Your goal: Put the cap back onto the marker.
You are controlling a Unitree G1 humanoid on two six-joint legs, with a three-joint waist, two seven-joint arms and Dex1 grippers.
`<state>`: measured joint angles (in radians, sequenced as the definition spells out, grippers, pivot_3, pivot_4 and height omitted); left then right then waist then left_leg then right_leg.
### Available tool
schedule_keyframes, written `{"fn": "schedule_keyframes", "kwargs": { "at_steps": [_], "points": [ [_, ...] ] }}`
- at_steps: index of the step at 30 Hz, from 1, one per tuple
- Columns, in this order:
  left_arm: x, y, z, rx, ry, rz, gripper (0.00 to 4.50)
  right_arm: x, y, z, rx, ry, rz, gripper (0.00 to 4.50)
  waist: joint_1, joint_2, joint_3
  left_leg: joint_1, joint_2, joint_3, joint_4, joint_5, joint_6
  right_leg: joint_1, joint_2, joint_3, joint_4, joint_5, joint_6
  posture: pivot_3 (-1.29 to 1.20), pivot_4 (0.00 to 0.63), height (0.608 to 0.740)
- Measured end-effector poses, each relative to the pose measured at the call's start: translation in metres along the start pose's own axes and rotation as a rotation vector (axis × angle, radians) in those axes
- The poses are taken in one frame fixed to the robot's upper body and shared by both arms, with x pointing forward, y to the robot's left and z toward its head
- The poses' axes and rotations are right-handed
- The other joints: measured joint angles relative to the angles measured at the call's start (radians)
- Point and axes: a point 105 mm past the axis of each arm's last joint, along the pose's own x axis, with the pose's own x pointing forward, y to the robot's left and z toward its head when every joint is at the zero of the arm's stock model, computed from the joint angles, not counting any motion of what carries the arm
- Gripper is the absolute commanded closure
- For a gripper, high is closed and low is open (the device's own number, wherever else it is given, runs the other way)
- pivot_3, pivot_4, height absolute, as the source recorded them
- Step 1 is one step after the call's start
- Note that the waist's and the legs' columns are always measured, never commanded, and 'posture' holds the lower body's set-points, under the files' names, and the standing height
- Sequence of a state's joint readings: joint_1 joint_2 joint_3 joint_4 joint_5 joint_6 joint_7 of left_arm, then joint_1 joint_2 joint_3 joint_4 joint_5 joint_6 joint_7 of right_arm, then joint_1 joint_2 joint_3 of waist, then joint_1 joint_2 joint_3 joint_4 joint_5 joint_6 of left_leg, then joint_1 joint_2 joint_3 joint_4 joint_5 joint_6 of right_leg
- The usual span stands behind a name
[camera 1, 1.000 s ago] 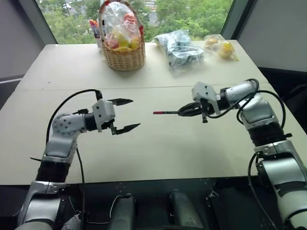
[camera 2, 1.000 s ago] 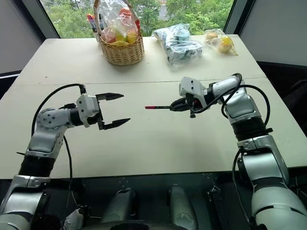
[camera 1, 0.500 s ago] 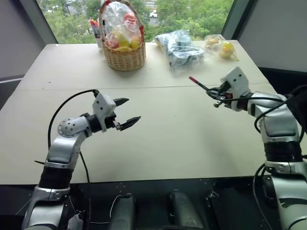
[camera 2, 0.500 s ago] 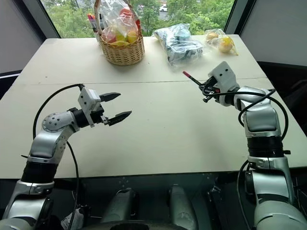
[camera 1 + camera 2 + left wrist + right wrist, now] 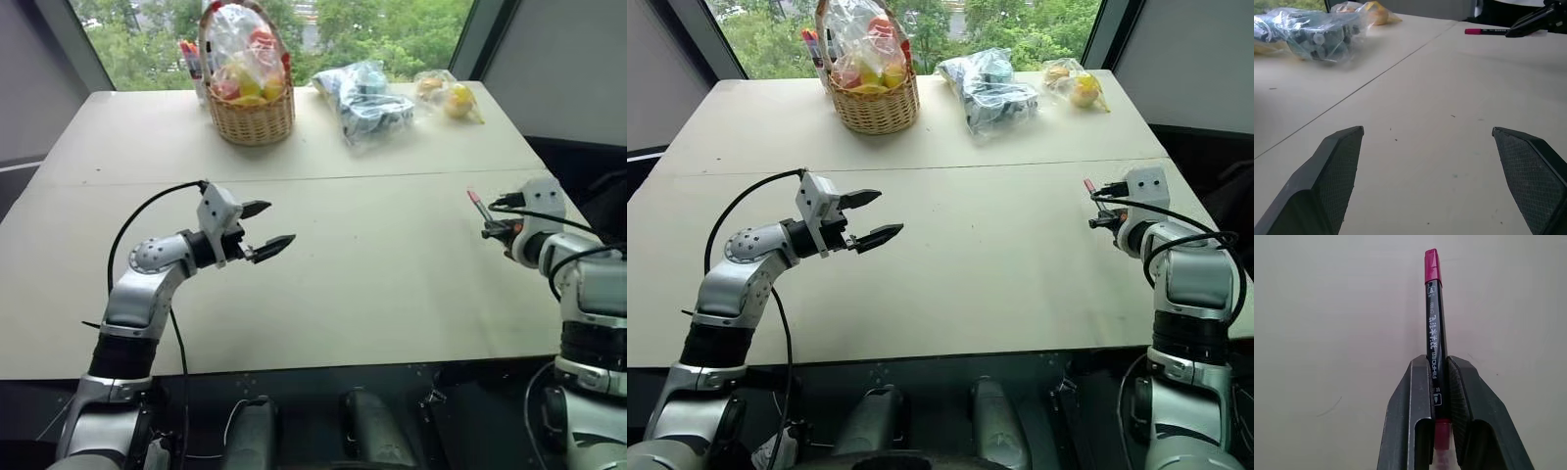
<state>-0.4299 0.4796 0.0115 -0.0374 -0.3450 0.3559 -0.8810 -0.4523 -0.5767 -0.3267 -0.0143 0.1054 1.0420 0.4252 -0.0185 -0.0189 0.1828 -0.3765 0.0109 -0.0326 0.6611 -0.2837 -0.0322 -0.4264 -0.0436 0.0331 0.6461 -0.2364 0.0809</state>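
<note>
My right gripper (image 5: 1438, 361) is shut on the marker (image 5: 1435, 328), a thin black stick with white lettering, and holds it near its rear end. The red-pink cap (image 5: 1431, 265) sits on the marker's far end, in line with the barrel. Another bit of pink shows at the rear end, between the fingers. In the left eye view the right gripper (image 5: 489, 228) hovers over the table's right side, and the capped end (image 5: 474, 200) points away and up. My left gripper (image 5: 275, 223) hangs open and empty over the table's left half. Its wrist view shows the marker (image 5: 1488, 31) far off.
A wicker basket (image 5: 252, 116) of bagged fruit stands at the back, with a bunch of upright pens (image 5: 191, 57) beside it. A clear bag of grey items (image 5: 368, 98) and a bag of yellow fruit (image 5: 449, 96) lie at the back right. The table's right edge is close to the right gripper.
My right arm has swung far to the right with the marker, which turned from pointing left to pointing away. The left gripper rolled a little and stayed in place, still open.
</note>
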Motion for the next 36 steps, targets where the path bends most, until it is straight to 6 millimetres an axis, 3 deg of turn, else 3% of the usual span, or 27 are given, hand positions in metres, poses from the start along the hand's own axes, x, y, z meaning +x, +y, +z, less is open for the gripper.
{"fn": "schedule_keyframes", "kwargs": {
  "at_steps": [13, 22, 28, 33, 36],
  "points": [
    [0.0, -0.005, 0.006, -0.004, 0.0, -0.027, 0.1, 0.009, 0.004, -0.006, 0.033, -0.017, -0.013, 4.5, -0.001, 0.0, 0.0, 0.0, 0.0, 0.0, 0.0, 0.0, 0.0, 0.0, 0.0, 0.0, 0.0, 0.0, 0.0, 0.0, 0.15, 0.74],
    [-0.001, -0.011, 0.003, -0.023, 0.028, -0.083, 0.0, 0.009, 0.004, -0.008, 0.03, -0.013, -0.01, 0.05, -0.001, 0.0, 0.0, 0.0, 0.0, 0.0, 0.0, 0.0, 0.0, 0.0, 0.001, 0.001, -0.001, 0.0, 0.0, 0.0, 0.15, 0.74],
    [0.001, -0.015, 0.008, -0.01, 0.032, -0.145, 0.0, 0.0, 0.002, -0.002, -0.067, -0.01, 0.02, 0.05, 0.0, 0.001, 0.001, 0.0, 0.0, 0.0, 0.0, 0.0, 0.0, 0.0, 0.001, 0.001, -0.001, -0.001, 0.001, 0.0, 0.15, 0.74],
    [0.005, -0.013, 0.015, -0.003, 0.021, -0.189, 0.0, -0.034, 0.008, 0.031, -0.234, -0.073, 0.093, 0.05, 0.001, 0.002, 0.001, -0.001, 0.0, 0.0, 0.0, 0.0, 0.0, 0.0, 0.001, 0.001, -0.002, -0.002, 0.002, 0.0, 0.15, 0.74],
    [0.009, -0.015, 0.014, -0.009, 0.021, -0.214, 0.0, -0.056, 0.013, 0.034, -0.321, -0.057, 0.147, 0.05, 0.002, 0.001, 0.002, -0.002, 0.0, 0.0, 0.0, 0.0, 0.0, 0.0, 0.001, 0.001, -0.003, -0.002, 0.002, 0.0, 0.15, 0.74]
  ]
}}
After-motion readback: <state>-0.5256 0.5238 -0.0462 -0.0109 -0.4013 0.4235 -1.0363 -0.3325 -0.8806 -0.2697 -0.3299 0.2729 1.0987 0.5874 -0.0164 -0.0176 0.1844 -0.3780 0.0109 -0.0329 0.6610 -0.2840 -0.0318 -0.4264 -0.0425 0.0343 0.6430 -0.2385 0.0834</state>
